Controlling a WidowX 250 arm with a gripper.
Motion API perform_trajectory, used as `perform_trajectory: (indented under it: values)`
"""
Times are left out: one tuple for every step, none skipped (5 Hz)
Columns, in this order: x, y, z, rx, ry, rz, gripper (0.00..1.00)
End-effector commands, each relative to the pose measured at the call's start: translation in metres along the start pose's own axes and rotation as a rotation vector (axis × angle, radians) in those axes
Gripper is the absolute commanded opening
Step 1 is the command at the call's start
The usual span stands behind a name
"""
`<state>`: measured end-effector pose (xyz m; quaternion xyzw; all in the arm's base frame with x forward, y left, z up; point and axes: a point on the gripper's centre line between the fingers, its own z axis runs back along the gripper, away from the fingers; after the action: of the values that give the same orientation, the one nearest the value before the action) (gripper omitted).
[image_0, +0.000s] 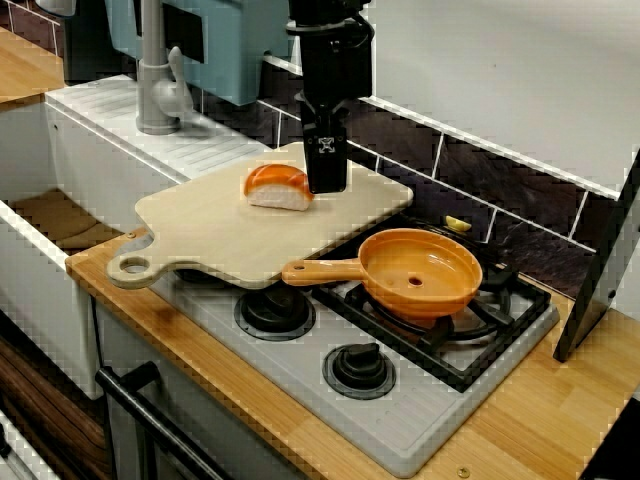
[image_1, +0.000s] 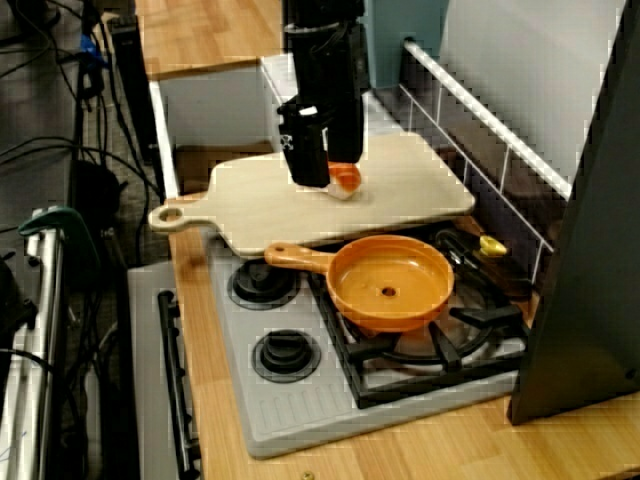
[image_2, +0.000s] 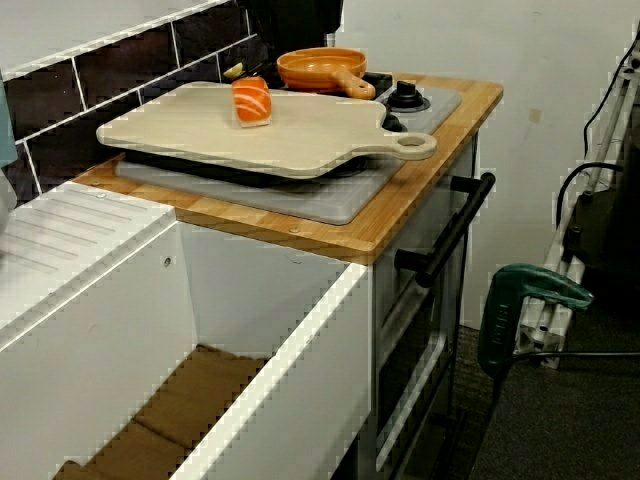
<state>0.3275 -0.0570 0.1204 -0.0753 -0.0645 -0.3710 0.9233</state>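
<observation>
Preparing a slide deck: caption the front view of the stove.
Gripper hanging over a wooden cutting board, close beside a piece of salmon sushi; an orange pan sits on the stove.

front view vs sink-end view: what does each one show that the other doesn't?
Only the front view: the gripper low over the cutting board, right beside the salmon sushi; the sink-end view has only a dark shape at its top edge. It also shows the faucet and the inside of the orange pan.
Only the sink-end view: a green clamp at the lower right.
Both: the cutting board across the stove, salmon sushi on it, orange pan beside it.
</observation>
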Motion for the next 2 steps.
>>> perform_trajectory:
  values:
    - [0.0125, -0.0131, 0.0259, 0.130, -0.046, 0.140, 1.00]
    - [0.0177, -0.0196, 0.0226, 0.133, -0.040, 0.163, 1.00]
